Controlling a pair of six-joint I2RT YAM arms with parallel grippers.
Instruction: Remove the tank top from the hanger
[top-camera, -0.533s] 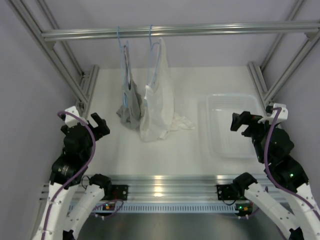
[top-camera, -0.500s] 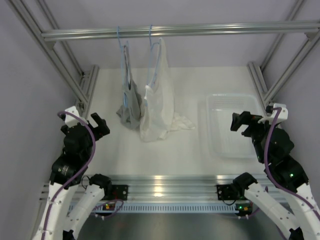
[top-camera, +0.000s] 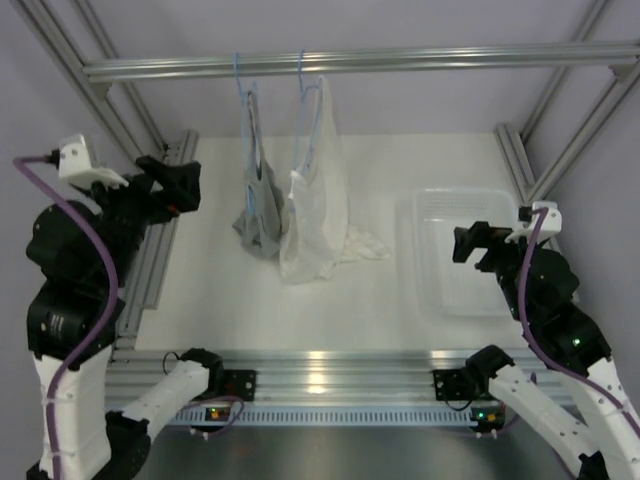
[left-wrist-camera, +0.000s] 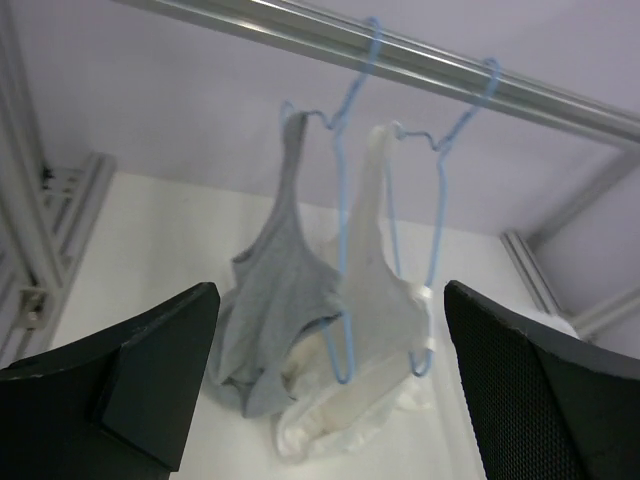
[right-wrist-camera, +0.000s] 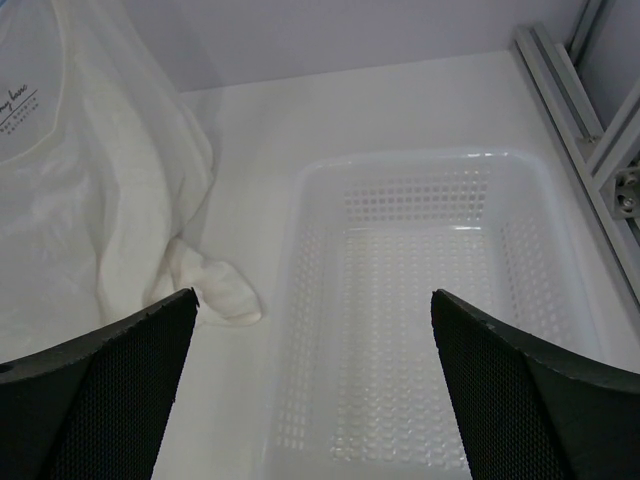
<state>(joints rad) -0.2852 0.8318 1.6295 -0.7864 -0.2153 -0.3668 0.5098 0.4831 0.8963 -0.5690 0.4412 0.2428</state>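
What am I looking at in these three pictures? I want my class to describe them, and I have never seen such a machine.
These are two robot arms bolted at the near edge of a white table. The wide picture comes from a fixed camera above and behind them. The other two come from a camera on each wrist, so the dark shapes at their bottom corners are that arm's own fingers. The left gripper and right gripper are both open and hold nothing. From a metal rail hang two light-blue hangers. The grey top's hanger carries a grey tank top; the hanger beside it carries the white tank top, whose lower end bunches on the table. To the right lies an empty plastic basket.
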